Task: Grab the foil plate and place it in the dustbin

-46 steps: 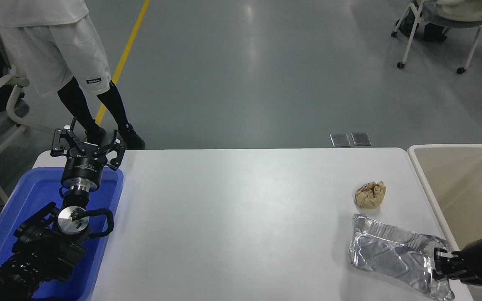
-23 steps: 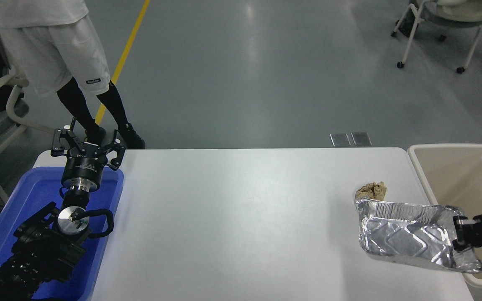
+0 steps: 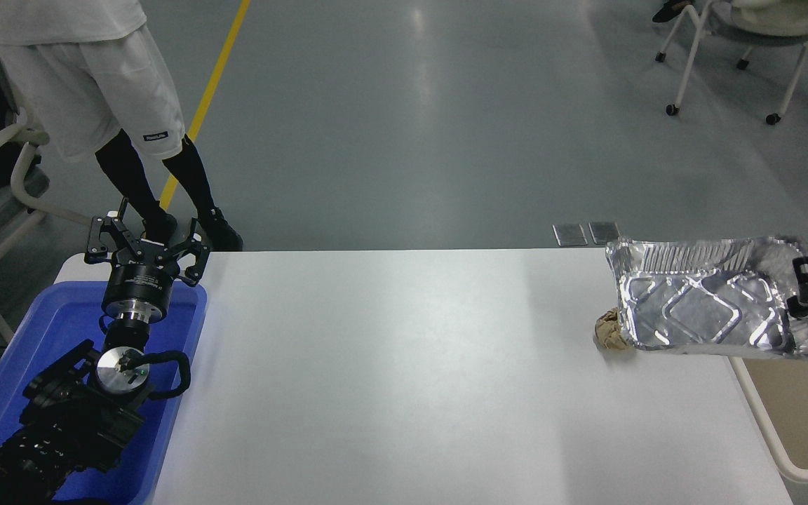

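One carry remains: your right pincer (image 3: 807,294) pinches the foil plate (image 3: 698,305) by its right end, airborne over the table edge. Swing it right over the dustbin (image 3: 762,414), then release.

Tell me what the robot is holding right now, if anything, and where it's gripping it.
The right tool holds the foil plate by its right-hand rim, lifted off the table. The left tool is open and holds nothing.
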Tool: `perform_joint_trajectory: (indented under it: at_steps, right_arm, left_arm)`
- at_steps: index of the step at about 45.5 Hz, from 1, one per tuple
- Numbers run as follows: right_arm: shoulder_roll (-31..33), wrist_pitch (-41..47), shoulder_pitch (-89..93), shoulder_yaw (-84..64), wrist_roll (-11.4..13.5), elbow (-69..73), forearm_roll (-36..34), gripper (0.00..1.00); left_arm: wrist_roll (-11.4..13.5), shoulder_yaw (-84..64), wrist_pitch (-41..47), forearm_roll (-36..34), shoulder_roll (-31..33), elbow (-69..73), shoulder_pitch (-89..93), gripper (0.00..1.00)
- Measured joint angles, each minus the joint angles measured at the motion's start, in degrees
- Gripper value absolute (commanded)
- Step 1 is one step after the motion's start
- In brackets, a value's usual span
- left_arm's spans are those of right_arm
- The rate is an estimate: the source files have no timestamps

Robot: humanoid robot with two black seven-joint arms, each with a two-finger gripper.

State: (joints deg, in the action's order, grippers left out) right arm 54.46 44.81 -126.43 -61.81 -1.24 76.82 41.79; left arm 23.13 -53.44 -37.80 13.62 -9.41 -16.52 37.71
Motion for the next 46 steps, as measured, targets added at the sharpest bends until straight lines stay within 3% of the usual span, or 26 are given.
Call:
perform_joint_trajectory:
  at_steps: [29, 46]
  right_arm:
    - [-5.1, 0.2, -15.7, -7.6, -0.1, -0.4, -3.3, 0.00]
    - [-1.3, 0.2, -14.1, -9.9, -0.1, -6.4, -4.0, 0.00]
  left_arm:
    - [0.0, 0.0, 0.0, 0.0, 0.0, 0.0, 0.0, 0.99]
    - [0.0, 0.0, 0.0, 0.0, 0.0, 0.0, 0.0, 0.99]
